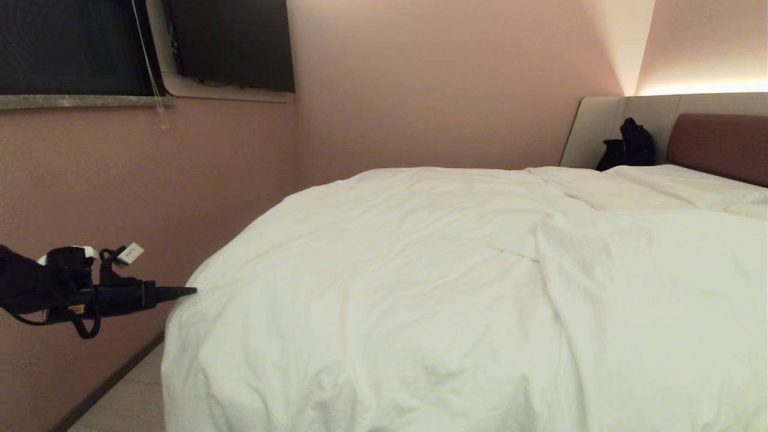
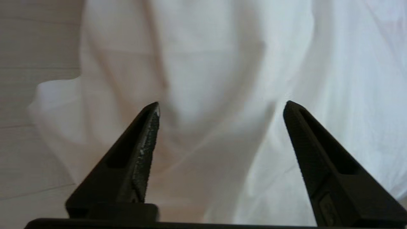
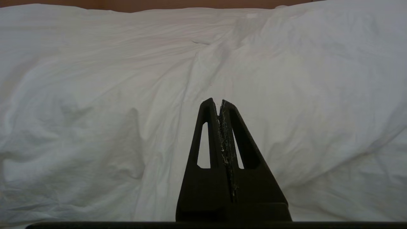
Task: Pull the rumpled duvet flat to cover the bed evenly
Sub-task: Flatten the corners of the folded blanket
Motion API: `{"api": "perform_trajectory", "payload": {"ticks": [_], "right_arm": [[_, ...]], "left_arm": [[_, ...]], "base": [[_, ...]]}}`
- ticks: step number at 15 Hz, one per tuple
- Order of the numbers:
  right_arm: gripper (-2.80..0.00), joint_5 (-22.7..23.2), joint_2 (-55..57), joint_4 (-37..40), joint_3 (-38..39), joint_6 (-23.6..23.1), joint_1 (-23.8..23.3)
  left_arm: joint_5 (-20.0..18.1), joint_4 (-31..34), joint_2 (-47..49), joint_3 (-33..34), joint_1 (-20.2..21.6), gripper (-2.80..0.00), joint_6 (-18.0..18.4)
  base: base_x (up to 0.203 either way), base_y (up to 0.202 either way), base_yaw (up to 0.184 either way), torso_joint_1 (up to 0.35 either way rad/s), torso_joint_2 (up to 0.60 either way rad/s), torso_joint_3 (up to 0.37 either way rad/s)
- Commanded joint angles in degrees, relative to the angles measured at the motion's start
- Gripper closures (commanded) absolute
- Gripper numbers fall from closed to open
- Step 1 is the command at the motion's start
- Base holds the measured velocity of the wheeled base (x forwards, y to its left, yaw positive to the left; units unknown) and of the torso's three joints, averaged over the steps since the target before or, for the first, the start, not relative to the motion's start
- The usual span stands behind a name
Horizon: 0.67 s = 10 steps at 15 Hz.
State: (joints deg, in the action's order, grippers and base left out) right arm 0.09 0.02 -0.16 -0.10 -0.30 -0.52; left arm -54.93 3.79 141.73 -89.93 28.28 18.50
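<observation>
Pink-walled room [image 1: 420,84], unlabelled white duvet [image 1: 420,288]

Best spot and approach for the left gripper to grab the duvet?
Probably the hanging corner of the duvet at the foot, approached level from the wall side where the left gripper sits open. There the fabric drapes off the bed in loose folds thin enough to pinch.

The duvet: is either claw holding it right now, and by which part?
Nothing is held. The left gripper is open beside the duvet corner; the right gripper is shut and empty.
</observation>
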Motion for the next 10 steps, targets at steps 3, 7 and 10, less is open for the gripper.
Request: {"api": "perform_trajectory", "payload": {"ticks": [3, 7, 10], "right_arm": [[0.0, 0.0, -0.02, -0.02, 0.01, -0.05, 0.0], [0.0, 0.0, -0.02, -0.02, 0.01, -0.05, 0.0], [0.0, 0.0, -0.02, -0.02, 0.01, -0.05, 0.0]], "left_arm": [[-0.18, 0.08, -0.84, 0.64, 0.11, -2.8, 0.75], [0.72, 0.08, 1.1, -1.82, -0.43, -2.8, 0.92], [1.09, 0.03, 0.97, -1.69, -1.33, -2.8, 0.84]], "base": [[0.0, 0.0, 0.0, 0.0, 0.0, 0.0], [0.0, 0.0, 0.0, 0.0, 0.0, 0.0], [0.0, 0.0, 0.0, 0.0, 0.0, 0.0]]}}
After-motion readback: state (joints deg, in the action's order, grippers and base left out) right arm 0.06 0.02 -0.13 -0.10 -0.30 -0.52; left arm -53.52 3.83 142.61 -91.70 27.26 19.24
